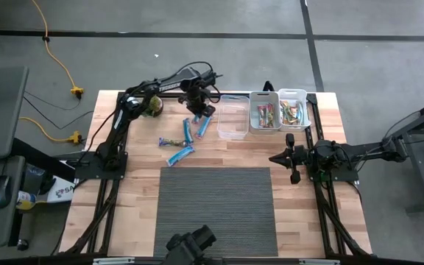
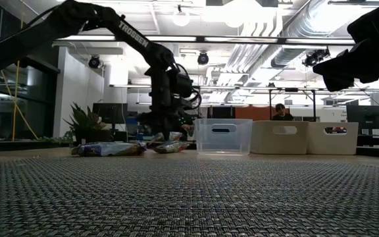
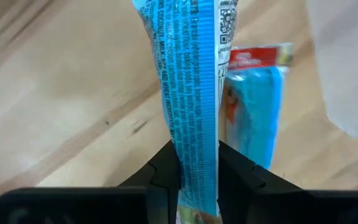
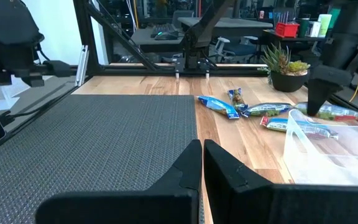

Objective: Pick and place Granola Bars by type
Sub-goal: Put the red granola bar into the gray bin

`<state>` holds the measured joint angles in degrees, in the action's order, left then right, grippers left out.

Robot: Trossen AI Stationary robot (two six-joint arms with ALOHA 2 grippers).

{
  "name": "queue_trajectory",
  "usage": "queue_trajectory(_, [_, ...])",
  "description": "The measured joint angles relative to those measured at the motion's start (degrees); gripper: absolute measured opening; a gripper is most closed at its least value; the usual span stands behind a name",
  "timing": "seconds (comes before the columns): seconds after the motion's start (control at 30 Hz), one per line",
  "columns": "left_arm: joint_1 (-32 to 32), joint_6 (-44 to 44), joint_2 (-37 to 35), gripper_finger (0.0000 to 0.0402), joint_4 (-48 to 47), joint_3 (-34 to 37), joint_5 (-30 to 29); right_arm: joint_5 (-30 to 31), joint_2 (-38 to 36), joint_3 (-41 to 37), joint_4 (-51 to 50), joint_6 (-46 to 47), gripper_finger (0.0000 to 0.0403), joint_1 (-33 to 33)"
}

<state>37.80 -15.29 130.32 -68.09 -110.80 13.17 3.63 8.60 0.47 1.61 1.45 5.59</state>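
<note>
My left gripper (image 3: 197, 180) pinches one blue bar (image 3: 191, 93) between its fingers — a second bar (image 3: 253, 106) lies just beyond. Three bins (image 1: 233, 118) stand nearby; my right gripper (image 4: 202, 163), fingers pressed together, waits.

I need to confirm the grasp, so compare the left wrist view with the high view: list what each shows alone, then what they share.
Only the left wrist view: the left gripper's fingers pinched shut on a bright blue bar, its wrapper print readable.

Only the high view: the whole table, the three bins, the grey mat, more bars loose on the wood, and the right gripper waiting beside the mat.

Both: the left gripper over the bars, a second blue bar and the wooden surface.
</note>
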Motion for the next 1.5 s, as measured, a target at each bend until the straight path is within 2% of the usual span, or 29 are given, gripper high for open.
queue_trajectory(0.2, [0.00,4.18,-2.54,0.0073,-1.29,-0.04,0.77,-0.02,0.00,0.01,-0.02,0.00,0.0000,0.00])
queue_trajectory(0.3, [0.00,5.89,-4.52,0.0073,-0.86,-0.04,3.23,-0.02,0.00,0.00,-0.02,0.00,0.0000,0.00])
queue_trajectory(0.5, [0.02,10.81,-8.63,0.0073,1.02,-0.09,13.64,0.00,0.02,0.00,-0.02,0.00,0.0000,0.01])
queue_trajectory(0.8, [0.96,13.38,-15.68,0.0073,10.11,-0.13,37.05,-0.02,0.01,0.00,-0.01,0.00,0.0000,0.00])
queue_trajectory(0.9, [0.70,12.04,-17.71,0.0073,15.41,-0.15,43.21,-0.02,0.02,0.00,-0.02,0.00,0.0000,0.01])
queue_trajectory(1.03, [-0.48,5.40,-19.05,0.0073,26.26,-0.20,49.15,-0.02,0.00,0.00,0.00,0.00,0.0000,0.01])
queue_trajectory(1.13, [-1.59,-1.32,-19.24,0.0073,36.58,-0.19,50.73,-0.02,0.00,0.00,-0.01,0.00,0.0000,0.00])
queue_trajectory(1.3, [-3.46,-13.28,-19.24,0.0073,55.09,-0.18,49.76,-0.02,0.00,0.00,-0.02,0.00,0.0000,0.02])
queue_trajectory(1.4, [-4.22,-18.27,-19.26,0.0073,63.47,-0.17,46.12,-0.01,0.02,0.00,0.00,0.00,0.0000,0.01])
queue_trajectory(1.5, [-4.53,-24.13,-19.26,0.0073,68.63,-0.17,39.13,-0.02,0.00,0.00,-0.02,0.00,0.0000,0.02])
